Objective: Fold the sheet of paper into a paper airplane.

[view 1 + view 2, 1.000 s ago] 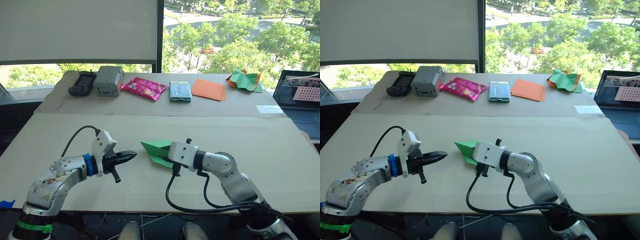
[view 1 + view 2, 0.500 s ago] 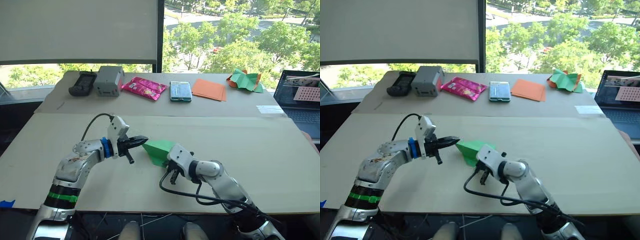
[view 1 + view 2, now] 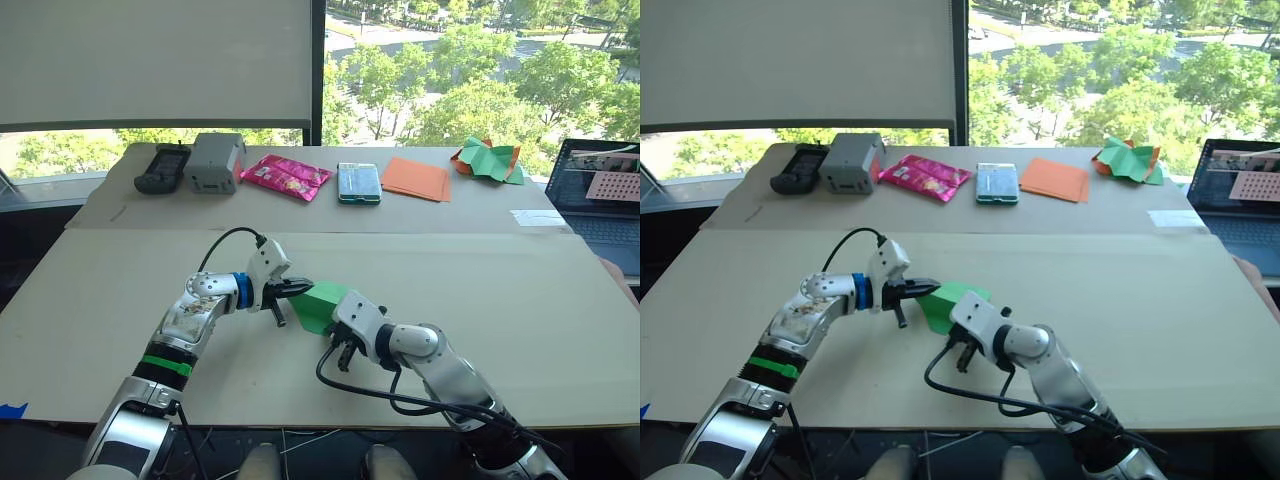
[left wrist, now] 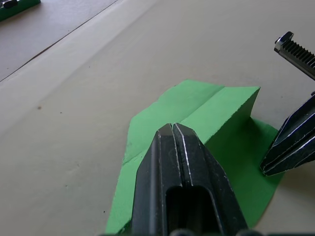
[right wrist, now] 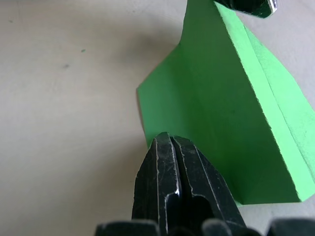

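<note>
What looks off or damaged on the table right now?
Only the crumpled green-and-orange paper heap at the far right of the back table looks messy, beside the flat orange sheets. The sheet of paper between the left gripper and right gripper shows clean creases, with one flap raised off the table.

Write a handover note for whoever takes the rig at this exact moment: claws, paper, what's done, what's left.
Left claw: fingers shut, tip on the green paper at its left end.
Right claw: fingers shut, tip at the paper's near edge; whether it pinches the sheet I can't tell.
Paper: mid-table between both claws, partly folded, one flap standing up along a crease, the rest flat.
Done: first creases are in.
Left: it is not yet a slim pointed airplane; remaining folds still to make.
Far side: orange sheets and a crumpled green-and-orange heap, untouched.
</note>
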Controlling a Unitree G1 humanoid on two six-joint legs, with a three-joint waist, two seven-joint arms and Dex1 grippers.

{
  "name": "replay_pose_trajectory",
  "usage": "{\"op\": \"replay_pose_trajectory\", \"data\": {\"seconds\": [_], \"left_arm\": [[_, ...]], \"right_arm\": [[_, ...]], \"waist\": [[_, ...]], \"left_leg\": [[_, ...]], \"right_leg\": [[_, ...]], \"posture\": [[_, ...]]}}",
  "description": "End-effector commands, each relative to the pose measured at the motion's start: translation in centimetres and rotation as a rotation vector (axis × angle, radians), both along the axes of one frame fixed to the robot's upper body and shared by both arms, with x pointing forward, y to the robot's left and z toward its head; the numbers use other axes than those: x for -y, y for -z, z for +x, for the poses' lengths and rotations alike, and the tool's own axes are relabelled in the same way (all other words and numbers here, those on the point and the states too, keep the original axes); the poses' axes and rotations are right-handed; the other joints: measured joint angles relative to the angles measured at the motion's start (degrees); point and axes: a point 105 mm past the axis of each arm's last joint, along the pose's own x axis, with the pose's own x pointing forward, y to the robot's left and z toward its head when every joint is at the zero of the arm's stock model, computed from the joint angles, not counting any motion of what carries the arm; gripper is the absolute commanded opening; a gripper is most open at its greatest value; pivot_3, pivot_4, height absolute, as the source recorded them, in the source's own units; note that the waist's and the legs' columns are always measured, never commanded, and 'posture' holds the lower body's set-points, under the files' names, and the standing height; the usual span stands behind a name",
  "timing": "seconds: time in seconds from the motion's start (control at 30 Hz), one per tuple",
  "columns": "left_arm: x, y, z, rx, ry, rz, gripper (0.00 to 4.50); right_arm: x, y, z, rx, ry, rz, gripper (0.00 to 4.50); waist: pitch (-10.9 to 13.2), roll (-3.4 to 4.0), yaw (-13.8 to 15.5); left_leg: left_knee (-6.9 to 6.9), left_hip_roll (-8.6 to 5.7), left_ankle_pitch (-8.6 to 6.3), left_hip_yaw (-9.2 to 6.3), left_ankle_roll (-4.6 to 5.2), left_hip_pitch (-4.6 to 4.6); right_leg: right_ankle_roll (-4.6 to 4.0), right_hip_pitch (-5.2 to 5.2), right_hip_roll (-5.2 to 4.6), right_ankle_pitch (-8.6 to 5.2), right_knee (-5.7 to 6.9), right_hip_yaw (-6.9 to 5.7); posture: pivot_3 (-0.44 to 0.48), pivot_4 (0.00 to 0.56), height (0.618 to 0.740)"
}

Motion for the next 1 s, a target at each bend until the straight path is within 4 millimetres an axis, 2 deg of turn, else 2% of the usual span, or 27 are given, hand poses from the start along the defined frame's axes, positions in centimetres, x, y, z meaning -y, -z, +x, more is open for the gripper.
{"op": "replay_pose_trajectory", "data": {"seconds": [0.03,0.33,0.53,0.63,0.7,0.87,1.0], "left_arm": [[0.4,-0.9,-0.2,0.046,0.027,-0.006,0.0],[0.0,0.3,-1.7,0.015,0.037,0.012,0.0],[0.0,0.0,-2.3,0.013,0.041,0.004,0.0],[0.1,-2.7,-1.6,0.043,0.038,-0.066,0.0],[0.0,-3.6,-1.0,0.052,0.033,-0.073,0.0],[-0.1,-1.7,0.7,0.042,0.026,0.007,0.0],[0.8,-1.5,2.0,0.047,0.046,0.018,0.0]], "right_arm": [[0.1,0.6,-0.4,-0.025,-0.004,-0.014,0.05],[0.0,0.5,-0.2,-0.016,-0.014,-0.023,0.05],[0.1,0.5,-0.1,-0.018,-0.011,-0.025,0.05],[0.1,0.6,-0.1,-0.022,-0.011,-0.029,0.05],[0.1,0.7,-0.1,-0.024,-0.011,-0.031,0.05],[0.1,0.9,-0.2,-0.023,-0.012,-0.042,0.05],[0.1,0.8,-0.5,-0.016,-0.026,-0.052,0.05]], "waist": [[0.0,0.0,-0.02],[0.0,0.0,-0.06],[0.01,0.0,-0.03],[0.01,-0.01,-0.04],[0.03,-0.05,0.01],[-0.01,0.03,-0.12],[0.01,-0.02,-0.06]], "left_leg": [[0.0,0.0,0.0,0.0,0.0,0.0],[0.01,0.01,-0.01,-0.01,-0.02,0.03],[0.01,0.0,-0.03,-0.01,-0.05,0.02],[0.01,0.0,-0.05,-0.02,-0.07,0.02],[0.01,0.0,-0.05,-0.04,-0.07,0.0],[0.02,-0.01,-0.26,-0.03,-0.41,0.03],[0.01,-0.01,-0.11,-0.05,-0.18,0.0]], "right_leg": [[0.0,0.01,0.0,0.0,-0.01,0.0],[0.0,0.0,-0.01,0.0,0.0,0.0],[0.0,-0.01,-0.01,-0.01,-0.02,0.0],[-0.01,-0.02,-0.01,-0.01,-0.02,0.0],[-0.01,-0.03,-0.01,-0.01,-0.02,-0.01],[0.0,0.01,-0.01,-0.01,-0.09,-0.01],[0.01,-0.01,0.01,-0.01,-0.04,-0.01]], "posture": [[0.0,0.15,0.706],[0.0,0.15,0.706],[0.0,0.15,0.706],[0.0,0.15,0.706],[0.0,0.15,0.706],[0.0,0.15,0.706],[0.0,0.15,0.706]]}}
